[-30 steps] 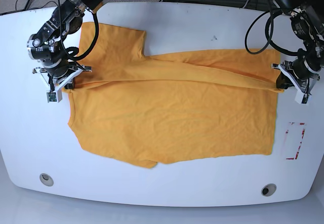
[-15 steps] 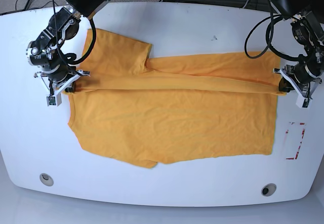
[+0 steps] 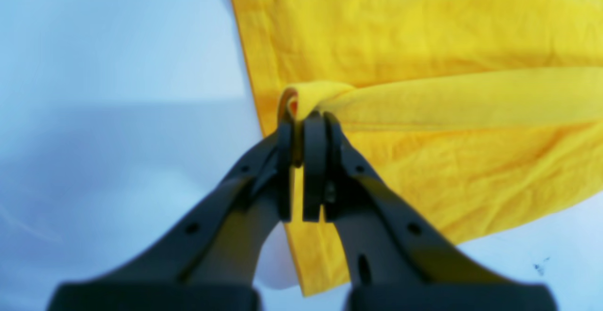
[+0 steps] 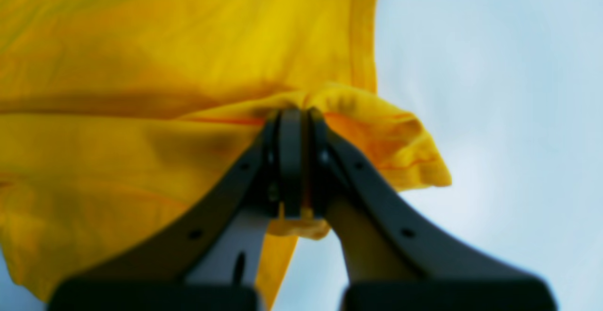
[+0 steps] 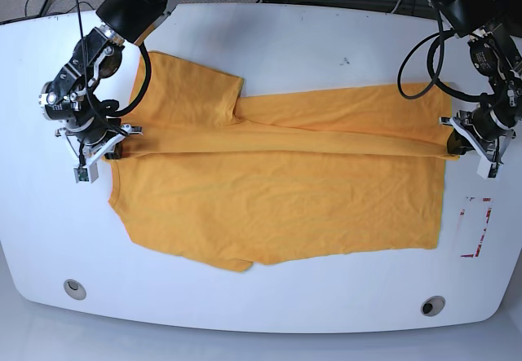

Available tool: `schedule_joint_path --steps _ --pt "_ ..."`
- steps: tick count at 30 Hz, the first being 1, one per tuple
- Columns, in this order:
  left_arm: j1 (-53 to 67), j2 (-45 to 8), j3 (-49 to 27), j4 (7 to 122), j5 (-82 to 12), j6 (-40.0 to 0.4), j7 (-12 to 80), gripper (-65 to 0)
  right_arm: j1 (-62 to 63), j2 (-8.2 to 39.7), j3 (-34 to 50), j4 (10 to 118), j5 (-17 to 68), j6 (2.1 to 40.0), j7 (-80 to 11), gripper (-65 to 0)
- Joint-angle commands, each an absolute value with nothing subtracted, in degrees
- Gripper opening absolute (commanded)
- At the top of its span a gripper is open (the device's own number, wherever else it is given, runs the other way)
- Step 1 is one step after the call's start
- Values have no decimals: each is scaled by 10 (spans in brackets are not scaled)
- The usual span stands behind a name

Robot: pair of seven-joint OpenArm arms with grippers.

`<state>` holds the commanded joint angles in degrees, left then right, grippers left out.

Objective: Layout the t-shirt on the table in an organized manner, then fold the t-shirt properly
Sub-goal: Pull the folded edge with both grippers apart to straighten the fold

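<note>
The orange-yellow t-shirt (image 5: 277, 198) lies spread over the middle of the white table (image 5: 294, 39), with a taut fold ridge running across it from side to side. My left gripper (image 5: 453, 146) is at the base view's right, shut on the t-shirt's bunched edge (image 3: 301, 99). At the base view's left my right gripper (image 5: 112, 151) is shut on the other end of the ridge (image 4: 330, 101). One sleeve (image 5: 192, 88) lies flat at the back left. No lettering shows.
A red-white tape rectangle (image 5: 475, 226) sits right of the shirt. Two round metal grommets (image 5: 74, 288) (image 5: 432, 305) are near the front edge. A small dark mark (image 5: 346, 60) lies behind the shirt. Cables hang over the table's back edge.
Both grippers have moved toward the front with the shirt. The fold ridge has stretched straighter and moved slightly toward the front, and the sleeve has settled flatter.
</note>
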<state>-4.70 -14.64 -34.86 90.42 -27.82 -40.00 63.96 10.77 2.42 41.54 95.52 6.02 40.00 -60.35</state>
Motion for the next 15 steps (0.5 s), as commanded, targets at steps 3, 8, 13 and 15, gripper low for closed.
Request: schedule_joint_path --steps 3,8,13,15 --pt "-48 -149 -344 904 -278 -400 640 -632 113 29 415 953 59 400 -604 -547" --pt "-49 -159 -344 904 -278 -400 640 -460 111 38 415 954 59 400 -604 -273" --pt "-49 -167 -344 910 -278 -400 642 -322 106 52 419 961 60 400 -606 -119" --pt "-49 -172 -344 910 -279 -400 642 -311 92 53 419 979 65 400 -607 -111"
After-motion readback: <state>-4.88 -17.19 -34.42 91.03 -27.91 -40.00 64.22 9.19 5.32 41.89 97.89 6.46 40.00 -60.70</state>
